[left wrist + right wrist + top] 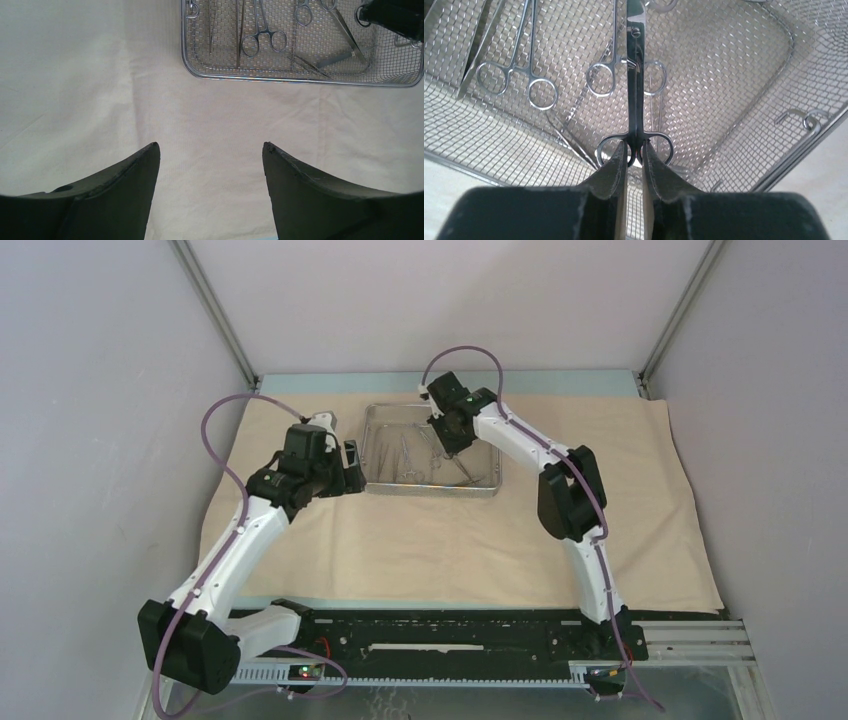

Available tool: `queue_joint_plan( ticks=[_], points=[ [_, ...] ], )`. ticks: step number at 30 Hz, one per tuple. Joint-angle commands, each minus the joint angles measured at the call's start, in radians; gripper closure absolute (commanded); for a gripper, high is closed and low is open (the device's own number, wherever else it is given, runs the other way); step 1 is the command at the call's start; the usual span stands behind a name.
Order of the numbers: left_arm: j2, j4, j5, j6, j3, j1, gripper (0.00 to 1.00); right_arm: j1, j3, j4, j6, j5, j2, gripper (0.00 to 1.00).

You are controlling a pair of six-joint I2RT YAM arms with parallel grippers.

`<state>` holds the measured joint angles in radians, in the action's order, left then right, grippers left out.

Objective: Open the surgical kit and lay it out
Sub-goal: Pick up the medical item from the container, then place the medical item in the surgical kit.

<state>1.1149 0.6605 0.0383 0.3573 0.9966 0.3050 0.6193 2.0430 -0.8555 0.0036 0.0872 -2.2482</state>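
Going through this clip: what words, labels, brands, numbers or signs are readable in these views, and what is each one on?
No text can be read in any of the three views.
Cloth: plain, no print.
Tray: bare steel mesh, no stamp visible.
Scissors gripped by the right gripper: no engraving legible, even this close.
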Motion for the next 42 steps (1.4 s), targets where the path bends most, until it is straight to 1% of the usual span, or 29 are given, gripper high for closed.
queue_joint_plan(
  ticks=[1, 5, 9, 14, 18, 23, 27, 31, 36, 42],
  points=[
    [-0.026, -0.024, -0.019, -0.011, -0.024, 0.003, 0.2, 0.019, -0.05, -0.014, 0.024, -0.017, 0.101, 1.0],
    [-0.029, -0.026, -0.019, -0.01, -0.024, 0.004, 0.2, 0.029, -0.102, 0.014, 0.028, -0.1, 0.138, 1.0],
    [-0.029, -0.025, -0.019, -0.01, -0.027, 0.003, 0.2, 0.035, -0.111, 0.038, 0.048, -0.182, 0.156, 1.0],
    [-0.034, -0.025, -0.015, -0.01, -0.031, 0.003, 0.2, 0.029, -0.112, 0.04, 0.077, -0.106, 0.179, 1.0],
    [-0.038, -0.025, -0.017, -0.01, -0.032, 0.003, 0.2, -0.007, -0.172, 0.072, 0.106, -0.048, 0.243, 1.0],
    [-0.04, -0.029, -0.03, -0.008, -0.034, 0.004, 0.2, -0.087, -0.303, 0.117, 0.12, 0.01, 0.361, 1.0],
    [-0.04, -0.036, -0.065, -0.005, -0.034, 0.004, 0.2, -0.186, -0.412, 0.138, 0.119, 0.025, 0.45, 1.0],
    [-0.045, -0.042, -0.089, -0.002, -0.036, 0.003, 0.2, -0.291, -0.553, 0.197, 0.081, 0.025, 0.54, 1.0],
    [-0.054, -0.049, -0.115, 0.0, -0.036, 0.005, 0.2, -0.405, -0.629, 0.242, 0.058, 0.03, 0.546, 1.0],
    [-0.069, -0.051, -0.121, -0.001, -0.04, 0.005, 0.2, -0.463, -0.631, 0.285, 0.052, 0.018, 0.481, 1.0]
  ],
)
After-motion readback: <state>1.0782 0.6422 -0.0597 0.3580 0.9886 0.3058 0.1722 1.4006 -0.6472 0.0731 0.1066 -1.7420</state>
